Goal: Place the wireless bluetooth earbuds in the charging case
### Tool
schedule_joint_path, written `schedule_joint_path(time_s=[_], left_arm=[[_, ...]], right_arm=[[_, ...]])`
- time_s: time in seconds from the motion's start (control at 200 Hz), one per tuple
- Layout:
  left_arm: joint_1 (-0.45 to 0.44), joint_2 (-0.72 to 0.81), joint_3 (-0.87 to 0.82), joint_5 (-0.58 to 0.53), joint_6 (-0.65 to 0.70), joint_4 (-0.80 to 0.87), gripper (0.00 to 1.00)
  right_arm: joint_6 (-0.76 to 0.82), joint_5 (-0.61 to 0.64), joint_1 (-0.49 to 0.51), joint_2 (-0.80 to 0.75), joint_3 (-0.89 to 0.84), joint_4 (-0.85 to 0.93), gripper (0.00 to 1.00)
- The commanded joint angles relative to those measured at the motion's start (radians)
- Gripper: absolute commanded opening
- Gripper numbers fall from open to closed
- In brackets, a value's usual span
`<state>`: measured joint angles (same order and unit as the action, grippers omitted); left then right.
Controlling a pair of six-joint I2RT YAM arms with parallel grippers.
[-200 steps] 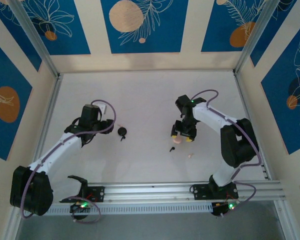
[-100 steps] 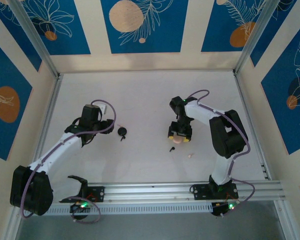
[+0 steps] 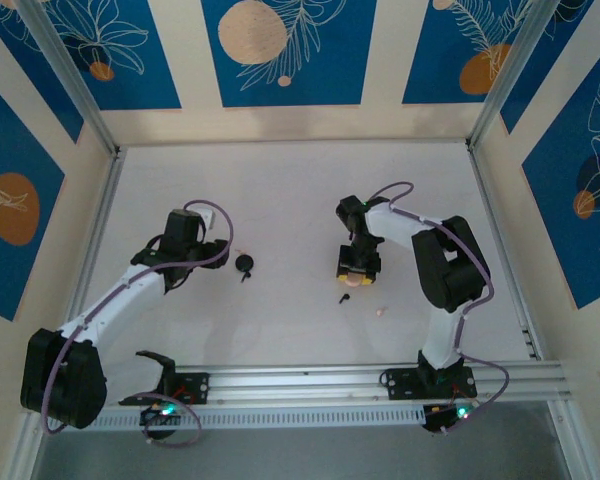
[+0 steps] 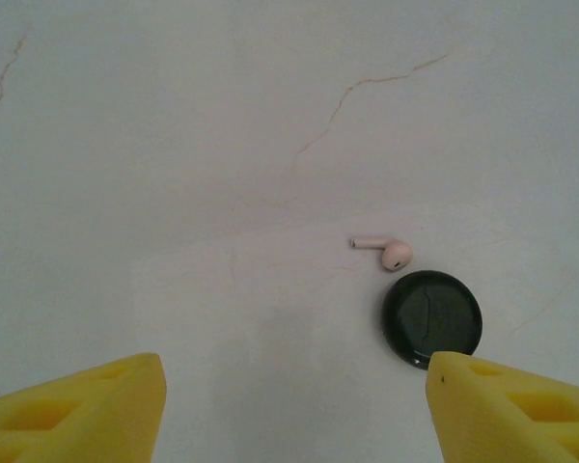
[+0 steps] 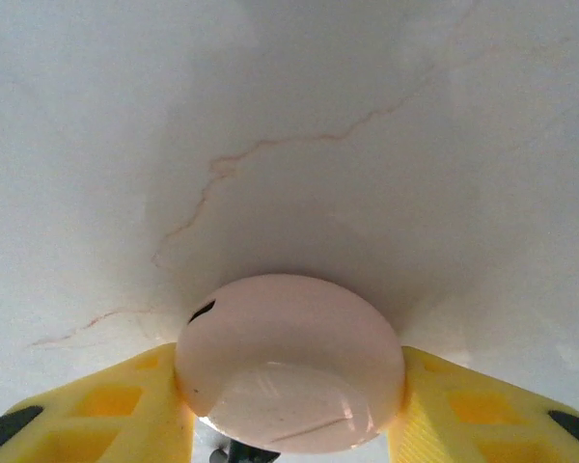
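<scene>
The right jaws are clamped on the round pink case (image 5: 289, 357) over the table (image 5: 367, 116). The left jaws stand apart, empty. Ahead of them, a pale pink earbud (image 4: 384, 251) lies just beside a round black disc (image 4: 432, 318).

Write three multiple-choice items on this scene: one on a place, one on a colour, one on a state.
1. Where does the pale pink earbud lie? A inside the black round case; B on the table beside it; C in the right gripper.
2. What colour is the round case in the right gripper? A black; B pink; C blue.
3. How is the left gripper? A open, empty; B shut on an earbud; C shut on a case.
1 B: it rests on bare table next to the case. 2 B: pink shows between the yellow fingers. 3 A: its jaws stand apart, nothing between.
</scene>
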<state>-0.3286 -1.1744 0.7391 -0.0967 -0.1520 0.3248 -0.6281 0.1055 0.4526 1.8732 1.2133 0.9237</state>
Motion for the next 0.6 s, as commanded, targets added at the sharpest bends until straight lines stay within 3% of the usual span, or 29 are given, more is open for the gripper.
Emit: schedule_joint_path(time_s=[0.0, 0.11, 0.28, 0.4, 0.59], left_arm=[[-0.013, -0.007, 0.024, 0.032, -0.004, 0.046, 0.71], [-0.013, -0.015, 0.074, 0.127, 0.012, 0.090, 0.71], [-0.012, -0.055, 0.188, 0.373, 0.025, 0.175, 0.68], [-0.013, -0.113, 0.307, 0.534, 0.033, 0.288, 0.62], [-0.013, -0.166, 0.451, 0.686, 0.043, 0.436, 0.55]], right_arm=[[0.019, 0.019, 0.010, -0.052, -0.044, -0.066, 0.44], [0.076, 0.027, 0.024, -0.145, -0.085, -0.142, 0.44], [0.240, -0.022, 0.065, -0.310, -0.132, -0.316, 0.43], [0.382, -0.039, 0.135, -0.404, -0.145, -0.425, 0.43], [0.577, -0.023, 0.253, -0.524, -0.196, -0.613, 0.43]])
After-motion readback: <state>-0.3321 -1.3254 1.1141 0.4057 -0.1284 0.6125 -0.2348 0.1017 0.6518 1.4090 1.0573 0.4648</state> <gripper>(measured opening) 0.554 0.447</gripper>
